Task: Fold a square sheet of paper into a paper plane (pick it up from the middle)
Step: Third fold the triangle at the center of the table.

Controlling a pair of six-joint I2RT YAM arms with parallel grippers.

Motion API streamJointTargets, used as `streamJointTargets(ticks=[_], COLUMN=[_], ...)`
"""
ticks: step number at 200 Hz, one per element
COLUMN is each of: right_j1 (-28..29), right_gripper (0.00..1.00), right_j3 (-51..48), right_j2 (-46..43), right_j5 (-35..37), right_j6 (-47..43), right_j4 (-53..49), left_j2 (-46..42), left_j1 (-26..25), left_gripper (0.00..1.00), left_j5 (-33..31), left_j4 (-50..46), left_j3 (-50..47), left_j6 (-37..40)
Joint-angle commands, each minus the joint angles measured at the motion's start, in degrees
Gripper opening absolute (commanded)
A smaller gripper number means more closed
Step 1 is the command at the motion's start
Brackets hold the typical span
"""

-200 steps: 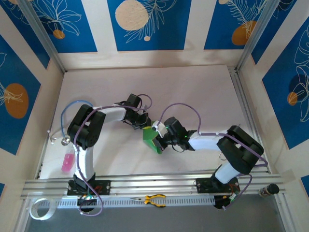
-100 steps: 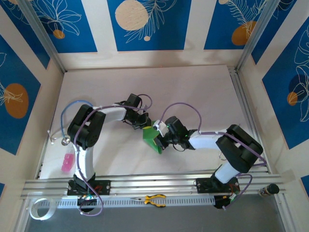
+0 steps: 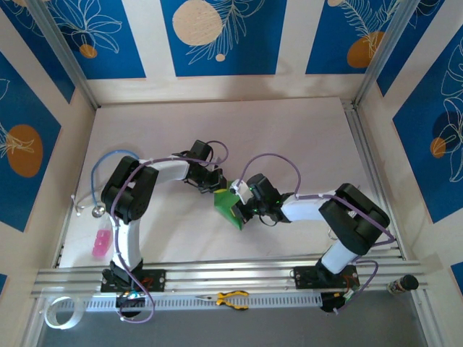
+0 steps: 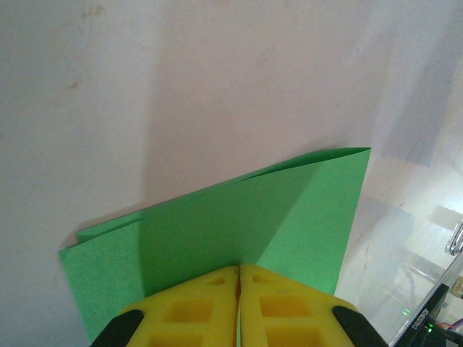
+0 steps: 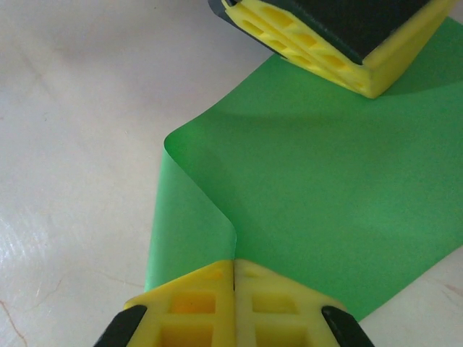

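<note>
One camera looks down from behind the arms (image 3: pixel 123 195), while both wrist cameras peer closely past their fingers (image 4: pixel 188 314) at one green paper (image 4: pixel 239 217).

You have a white table (image 3: pixel 289 130) boxed in on three sides by walls (image 3: pixel 148 43) of white board. They carry blue panels (image 3: pixel 217 36) printed with white leaf outlines and cream and orange discs. Bare aluminium posts (image 3: pixel 69 61) slant up at both far corners. Slotted aluminium rails (image 3: pixel 231 276) run along the near edge, with grey floor (image 3: pixel 253 329) beyond them. Light falls evenly; in the left wrist view the table's surface shows soft grey shadows and faint scuffs.
</note>
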Motion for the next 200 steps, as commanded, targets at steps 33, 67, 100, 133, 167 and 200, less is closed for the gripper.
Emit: streamJointTargets(ticks=[33,67,100,133,167,200], right_j1=[-0.36,-0.32,-0.27,-0.26,-0.27,-0.36], right_gripper=[0.00,0.00,0.00,0.00,0.00,0.00], right_j3=[1.42,1.30,1.16,0.85,0.21,0.93], right_j2=[0.94,0.88,0.26,-0.66,-1.41,-1.15], right_j5=[1.64,1.97,2.02,1.50,2.31,2.71], right_j6=[-0.60,-0.40,-0.09,-0.25,-0.30,-0.34], right_j4=[0.09,-0.17,-0.92,-2.01,-1.93,-2.56], left_j2=[2.11,2.22,2.20,2.25,2.13,2.23], left_j1=[-0.41,-0.45,-0.39,-0.41,-0.34,-0.38], left_gripper=[0.10,0.10,0.10,0.10,0.10,0.10], left_j5=[-2.93,-2.75,-2.79,-2.74,-2.77,-2.72], left_j4=[-3.38,-3.39,-3.49,-3.51,-3.39,-3.39], left_j3=[-0.06,-0.13,0.09,-0.04,-0.18,-0.19], left_j6=[1.24,1.21,1.25,1.27,1.30,1.27])
